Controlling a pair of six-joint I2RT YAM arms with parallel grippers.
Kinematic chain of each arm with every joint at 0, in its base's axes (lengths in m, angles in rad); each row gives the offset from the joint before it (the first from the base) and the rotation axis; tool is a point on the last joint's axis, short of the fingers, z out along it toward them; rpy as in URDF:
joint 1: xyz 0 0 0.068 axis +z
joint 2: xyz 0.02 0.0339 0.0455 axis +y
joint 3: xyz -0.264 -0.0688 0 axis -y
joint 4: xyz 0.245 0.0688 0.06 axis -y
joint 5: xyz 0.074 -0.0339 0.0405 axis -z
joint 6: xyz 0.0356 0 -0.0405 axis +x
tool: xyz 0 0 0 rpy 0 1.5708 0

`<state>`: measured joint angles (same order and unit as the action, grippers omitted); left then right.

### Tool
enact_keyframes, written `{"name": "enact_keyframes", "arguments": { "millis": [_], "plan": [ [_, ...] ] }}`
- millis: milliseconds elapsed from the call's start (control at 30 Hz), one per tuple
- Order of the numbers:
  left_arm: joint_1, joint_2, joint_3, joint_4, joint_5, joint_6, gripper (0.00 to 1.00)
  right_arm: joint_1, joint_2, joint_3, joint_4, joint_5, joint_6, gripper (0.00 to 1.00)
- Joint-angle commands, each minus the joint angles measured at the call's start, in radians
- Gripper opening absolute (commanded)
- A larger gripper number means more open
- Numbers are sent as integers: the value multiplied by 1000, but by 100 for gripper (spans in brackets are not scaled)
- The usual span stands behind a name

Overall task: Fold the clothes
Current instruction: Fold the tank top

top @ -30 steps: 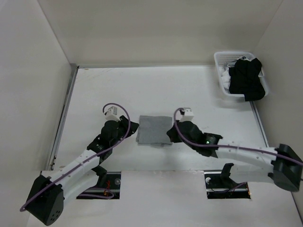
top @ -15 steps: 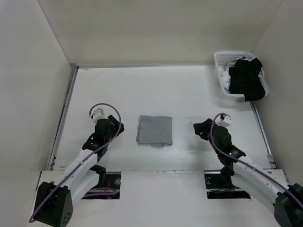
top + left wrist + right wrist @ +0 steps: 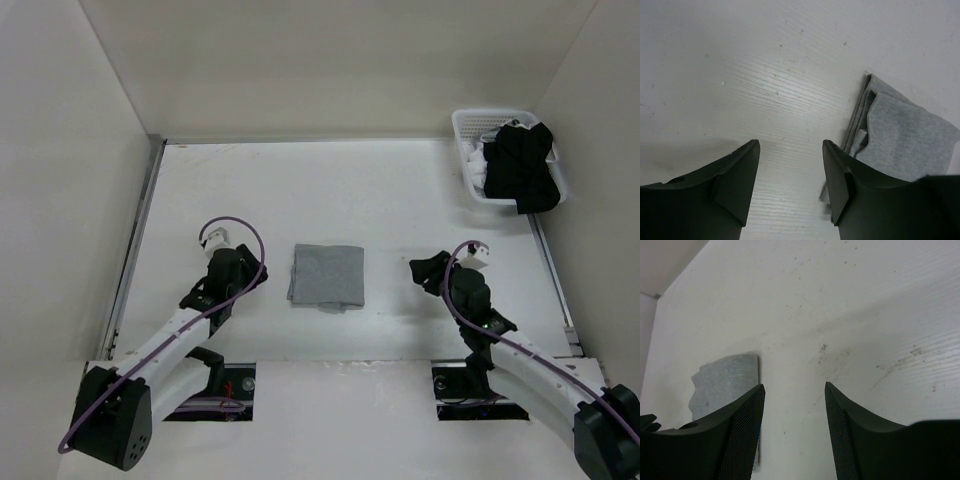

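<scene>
We think this is a robot lab, a place for testing machines. We see a plain white table [image 3: 400,190] with tall white walls [image 3: 60,200] boxing it in on the left, the back and the right. Two robot arms, the left arm [image 3: 180,325] and the right arm [image 3: 500,335], are fixed at the bottom of the frame, each with a purple cable [image 3: 240,223] looping over it. A white basket [image 3: 462,135] of cloth sits in the upper right. The folded grey clothes [image 3: 327,275] lie in the middle.

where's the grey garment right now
In the top view the folded grey garment lies flat mid-table, between the left gripper and the right gripper, touching neither.
</scene>
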<state>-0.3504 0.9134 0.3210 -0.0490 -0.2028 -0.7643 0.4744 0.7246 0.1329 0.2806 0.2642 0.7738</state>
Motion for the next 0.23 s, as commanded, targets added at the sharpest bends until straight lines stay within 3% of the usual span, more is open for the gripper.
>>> {"name": "enact_keyframes", "arguments": {
  "millis": [0, 200],
  "plan": [
    [-11, 10, 41, 38, -14, 20, 51, 10, 2, 10, 75, -3, -16, 56],
    [-20, 28, 52, 40, -15, 26, 54, 10, 9, 11, 75, -5, -16, 56]
  ]
}}
